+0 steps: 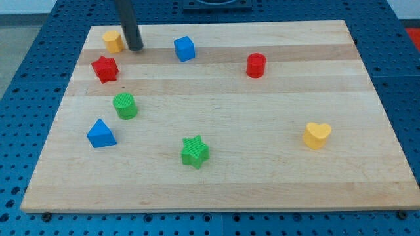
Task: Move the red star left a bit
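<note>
The red star (104,69) lies near the view's upper left on the wooden board (262,177). My tip (135,48) stands above and to the right of it, a short gap away and not touching. The tip sits just right of a yellow block (113,41), very close to it.
A blue cube (185,48) lies right of the tip. A red cylinder (256,65) is at upper right. A green cylinder (125,105) and a blue triangle (100,134) lie below the red star. A green star (195,152) is at bottom centre, a yellow heart (317,135) at right.
</note>
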Controlling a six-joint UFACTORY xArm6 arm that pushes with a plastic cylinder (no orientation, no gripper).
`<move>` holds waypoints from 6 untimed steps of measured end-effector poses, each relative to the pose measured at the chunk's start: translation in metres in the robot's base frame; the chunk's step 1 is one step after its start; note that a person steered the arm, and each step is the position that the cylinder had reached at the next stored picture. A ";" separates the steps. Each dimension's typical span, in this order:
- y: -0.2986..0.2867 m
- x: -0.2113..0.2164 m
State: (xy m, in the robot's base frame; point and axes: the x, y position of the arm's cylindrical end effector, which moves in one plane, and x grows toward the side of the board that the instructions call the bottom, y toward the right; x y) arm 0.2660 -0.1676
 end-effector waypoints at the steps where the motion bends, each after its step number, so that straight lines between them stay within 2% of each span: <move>1: 0.002 0.017; 2: -0.038 0.018; 4: -0.035 0.018; 6: -0.054 0.052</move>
